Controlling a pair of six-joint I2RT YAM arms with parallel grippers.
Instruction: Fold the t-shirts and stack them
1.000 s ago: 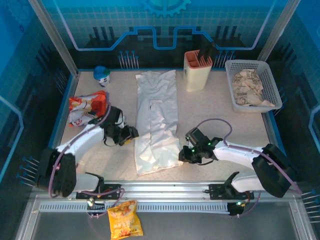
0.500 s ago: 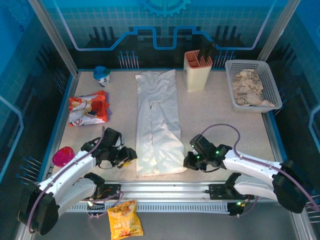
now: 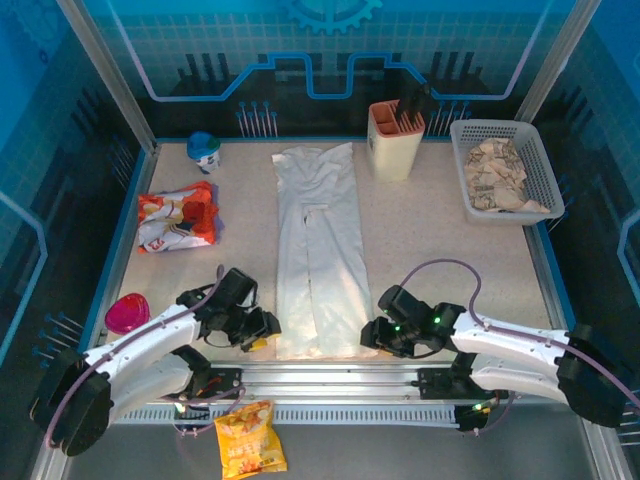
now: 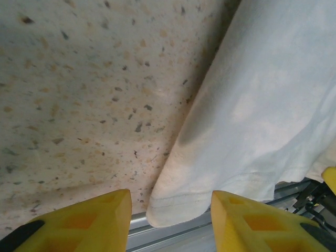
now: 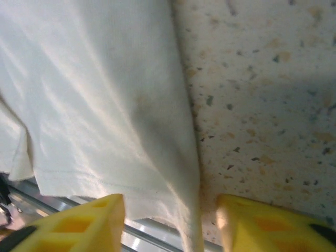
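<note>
Top external: left tool (image 3: 264, 336) and right tool (image 3: 371, 337), jaws apart, flank the near hem of the long white fabric t-shirt (image 3: 318, 250), seemingly poised to pinch its corners.

left fingers (image 4: 79, 223) parted, right fingers (image 5: 262, 223) parted

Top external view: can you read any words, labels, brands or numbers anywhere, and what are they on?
No text can be read.
Orange-and-white snack bag: printing, too blurred to read.
Yellow snack bag: printing, too small to read.
Blue-capped container: label, too small to read.
T-shirt: no lettering seen, and none in the wrist views.
Gear emblem behind the table: a graphic, no words.
</note>
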